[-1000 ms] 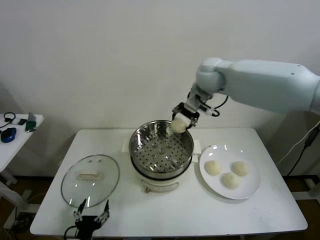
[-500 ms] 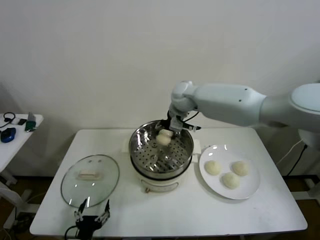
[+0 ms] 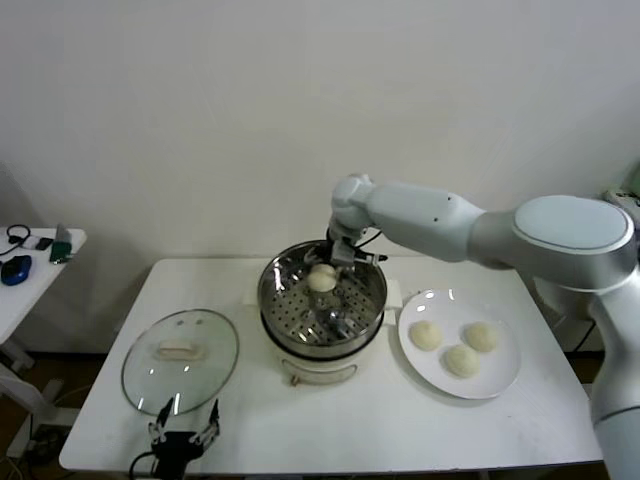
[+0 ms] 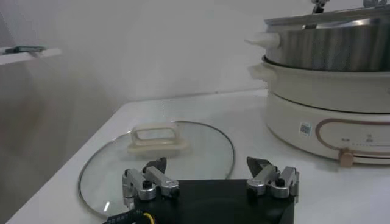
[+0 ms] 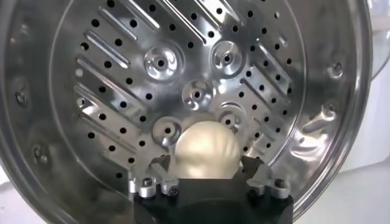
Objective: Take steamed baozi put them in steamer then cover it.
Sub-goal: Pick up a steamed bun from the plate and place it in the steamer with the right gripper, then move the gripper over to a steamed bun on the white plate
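At the near edge of the worktop (image 3: 330, 420) the left claw (image 3: 183, 432) is parked low, its fingers spread apart and gripping nothing. Just beyond it lies the cover (image 3: 180, 360), flat on the worktop with its cream bar handle up; in the left wrist view the cover (image 4: 158, 152) sits directly ahead of the spread fingers, clear of them.

Farther back, at the middle of the worktop, stands the steamer (image 3: 322, 300), its shiny perforated basket on the white cooker base. To its right a white plate (image 3: 500, 375) carries three steamed baozi (image 3: 462, 360), close together.

Over the far part of the basket the right claw (image 3: 325, 272) reaches in from behind, opening around the fourth bun (image 3: 321, 279). The right wrist view shows this bun (image 5: 205, 149) seated between the two fingers, which are letting it go, with the perforated floor of the steamer (image 5: 152, 79) beyond it. Whether the bun touches the floor cannot be told.
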